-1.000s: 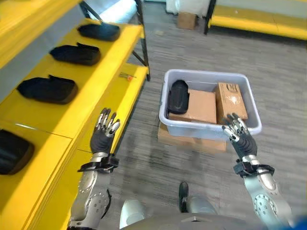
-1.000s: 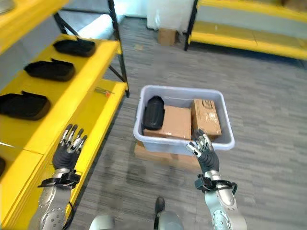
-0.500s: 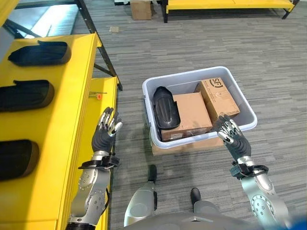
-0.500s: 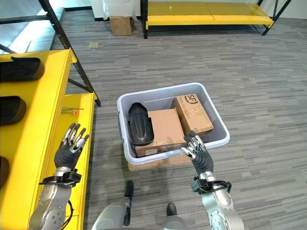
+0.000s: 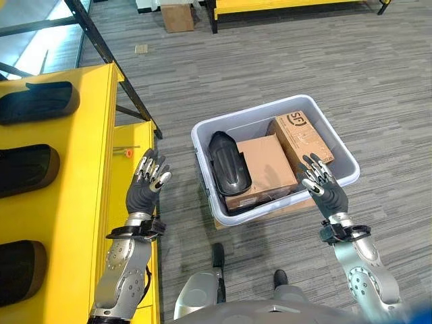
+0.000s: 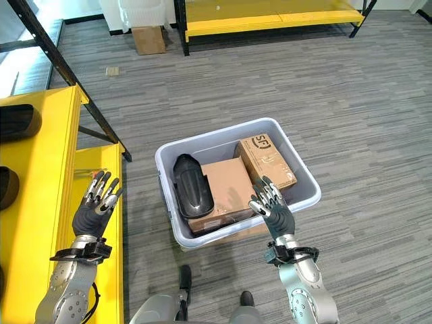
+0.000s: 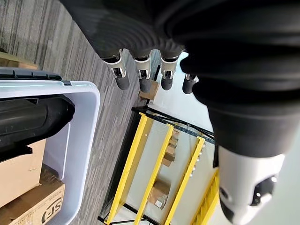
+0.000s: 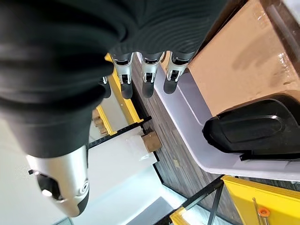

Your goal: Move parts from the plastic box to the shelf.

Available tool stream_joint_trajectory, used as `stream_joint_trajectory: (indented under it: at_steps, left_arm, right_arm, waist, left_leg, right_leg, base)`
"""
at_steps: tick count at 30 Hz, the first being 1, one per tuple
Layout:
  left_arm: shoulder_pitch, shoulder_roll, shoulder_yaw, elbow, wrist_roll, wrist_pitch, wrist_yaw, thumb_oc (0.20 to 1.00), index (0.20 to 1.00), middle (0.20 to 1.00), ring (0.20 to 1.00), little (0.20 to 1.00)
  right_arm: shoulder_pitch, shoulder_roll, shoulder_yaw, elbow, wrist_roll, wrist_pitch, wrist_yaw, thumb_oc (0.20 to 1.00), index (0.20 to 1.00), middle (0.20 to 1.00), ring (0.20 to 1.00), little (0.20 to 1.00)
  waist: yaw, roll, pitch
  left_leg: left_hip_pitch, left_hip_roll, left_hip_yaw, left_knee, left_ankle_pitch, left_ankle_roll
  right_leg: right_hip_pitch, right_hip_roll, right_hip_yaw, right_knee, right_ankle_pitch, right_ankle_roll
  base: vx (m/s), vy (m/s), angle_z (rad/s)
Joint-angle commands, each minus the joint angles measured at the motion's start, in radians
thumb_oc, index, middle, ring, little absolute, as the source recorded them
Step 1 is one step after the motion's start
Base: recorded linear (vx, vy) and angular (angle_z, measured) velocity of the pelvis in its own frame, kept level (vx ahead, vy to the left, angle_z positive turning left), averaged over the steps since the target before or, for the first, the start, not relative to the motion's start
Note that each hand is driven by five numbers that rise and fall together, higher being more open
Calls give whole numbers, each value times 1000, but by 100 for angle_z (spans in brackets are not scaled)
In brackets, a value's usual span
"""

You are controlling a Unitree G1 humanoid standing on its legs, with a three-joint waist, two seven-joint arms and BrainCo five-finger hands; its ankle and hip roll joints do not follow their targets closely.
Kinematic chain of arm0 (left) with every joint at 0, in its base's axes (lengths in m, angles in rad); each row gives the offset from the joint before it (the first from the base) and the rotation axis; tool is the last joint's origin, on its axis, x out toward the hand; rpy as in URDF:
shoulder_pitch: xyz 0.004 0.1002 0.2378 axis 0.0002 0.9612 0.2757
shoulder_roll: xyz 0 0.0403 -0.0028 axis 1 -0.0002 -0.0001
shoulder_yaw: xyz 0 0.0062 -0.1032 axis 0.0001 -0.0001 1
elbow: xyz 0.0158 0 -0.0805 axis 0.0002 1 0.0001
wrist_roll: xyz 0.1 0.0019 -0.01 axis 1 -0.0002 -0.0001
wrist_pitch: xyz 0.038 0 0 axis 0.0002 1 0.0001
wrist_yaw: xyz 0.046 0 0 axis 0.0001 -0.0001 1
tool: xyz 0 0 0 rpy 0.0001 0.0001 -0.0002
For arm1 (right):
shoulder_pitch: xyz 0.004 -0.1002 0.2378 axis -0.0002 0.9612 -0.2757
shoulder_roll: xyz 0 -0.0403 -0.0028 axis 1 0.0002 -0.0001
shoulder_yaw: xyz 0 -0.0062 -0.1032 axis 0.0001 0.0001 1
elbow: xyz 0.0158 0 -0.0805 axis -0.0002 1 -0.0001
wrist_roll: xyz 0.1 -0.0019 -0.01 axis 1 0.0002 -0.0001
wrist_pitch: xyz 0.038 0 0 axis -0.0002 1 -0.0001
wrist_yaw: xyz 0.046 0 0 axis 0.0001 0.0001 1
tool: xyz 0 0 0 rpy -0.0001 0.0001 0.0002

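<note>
Both hands I hold raised and empty, fingers straight and spread: my left hand point(image 5: 144, 191) beside the yellow shelf point(image 5: 81, 202), my right hand point(image 5: 324, 189) at the grey plastic box's point(image 5: 202, 165) near rim. Inside it, a black moulded part point(image 5: 228, 164) lies beside two cardboard boxes point(image 5: 264, 162). Similar black parts point(image 5: 27, 169) rest on the shelf.

Black parts on yellow shelf point(image 5: 81, 202): three cut off by the left edge of the left eye view, outlines incomplete. Flat cardboard under plastic box point(image 5: 337, 158): mostly covered, one edge showing. Black part in box point(image 5: 228, 164): lower side hidden against brown carton point(image 5: 264, 162). Small orange item point(image 5: 128, 153) on lower shelf: too small to identify.
</note>
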Motion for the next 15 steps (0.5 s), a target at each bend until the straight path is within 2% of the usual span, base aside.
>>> stream_joint_trajectory:
  at_steps: [1, 2, 3, 4, 5, 7, 8, 10, 12, 15]
  left_arm:
    - [10, 63, 27, -75, 37, -39, -10, 1000, 1000, 1000, 1000, 1000]
    - [8, 63, 28, -74, 40, -37, -8, 1000, 1000, 1000, 1000, 1000]
    - [4, 65, 32, -70, 44, -37, -8, 1000, 1000, 1000, 1000, 1000]
    - [4, 65, 32, -70, 44, -37, -9, 1000, 1000, 1000, 1000, 1000]
    - [16, 61, 39, -70, 38, -38, -11, 1000, 1000, 1000, 1000, 1000]
    - [34, 49, 56, -67, 37, -41, -7, 1000, 1000, 1000, 1000, 1000]
    - [40, 44, 54, -59, 40, -42, -10, 1000, 1000, 1000, 1000, 1000]
    - [51, 22, 38, -40, 43, -39, -39, 1000, 1000, 1000, 1000, 1000]
    - [59, 10, 38, -39, 39, -33, -44, 1000, 1000, 1000, 1000, 1000]
    - [66, 4, 36, -34, 43, -28, -46, 1000, 1000, 1000, 1000, 1000]
  right_arm:
    - [-36, -2, -2, -22, 0, -35, 18, 1000, 1000, 1000, 1000, 1000]
    - [-38, 1, 3, -20, 0, -36, 15, 1000, 1000, 1000, 1000, 1000]
    - [-46, 7, 15, -13, 9, -39, 10, 1000, 1000, 1000, 1000, 1000]
    - [-46, 7, 15, -13, 9, -39, 10, 1000, 1000, 1000, 1000, 1000]
    - [-48, 4, 18, -10, 9, -37, 10, 1000, 1000, 1000, 1000, 1000]
    - [-57, -2, 25, -1, -2, -32, 11, 1000, 1000, 1000, 1000, 1000]
    - [-55, -9, 22, -4, -9, -33, 13, 1000, 1000, 1000, 1000, 1000]
    - [-28, -15, 8, -11, -12, -27, 27, 1000, 1000, 1000, 1000, 1000]
    - [-13, -25, -11, -17, -8, -28, 27, 1000, 1000, 1000, 1000, 1000]
    - [10, -29, -31, -21, -4, -28, 28, 1000, 1000, 1000, 1000, 1000]
  waist:
    - [-5, -18, -20]
    - [-6, -10, -16]
    - [-9, 2, -8]
    - [-10, 2, -4]
    - [-10, -7, 7]
    - [-8, -17, 26]
    - [-18, -23, 31]
    - [-23, -38, 13]
    - [-23, -39, -1]
    - [-31, -38, -14]
  left_leg:
    - [-6, -23, -48, 43, -27, 2]
    - [11, -18, -46, 28, -30, 2]
    - [49, -1, -32, -10, -32, -4]
    - [57, 0, -34, -15, -32, -5]
    - [79, 8, -20, -26, -38, -15]
    - [111, 20, 0, -40, -47, -28]
    - [121, 20, -2, -39, -51, -30]
    - [133, 23, 2, -47, -51, -48]
    - [135, 38, 7, -51, -43, -65]
    - [141, 51, 1, -52, -41, -77]
  right_leg:
    - [-17, -4, 6, 187, 59, -10]
    - [-45, -5, -14, 195, 44, -21]
    - [-115, 6, -65, 128, -5, -38]
    - [-109, 6, -67, 129, -8, -40]
    - [-136, 5, -117, 22, -5, -34]
    - [-155, -16, -186, -99, 58, -14]
    - [-162, -3, -175, -111, 67, -9]
    - [-83, 2, -182, -190, 64, -18]
    - [-52, 6, -221, -211, 59, -23]
    - [-26, 18, -226, -218, 45, -32]
  base:
    - [55, 68, 21]
    - [114, 66, 9]
    - [122, 60, -37]
    - [162, -31, -69]
    - [119, -108, -61]
    - [128, -126, -19]
    - [119, -100, -36]
    - [159, -156, 8]
    - [125, -177, 50]
    - [114, -145, 30]
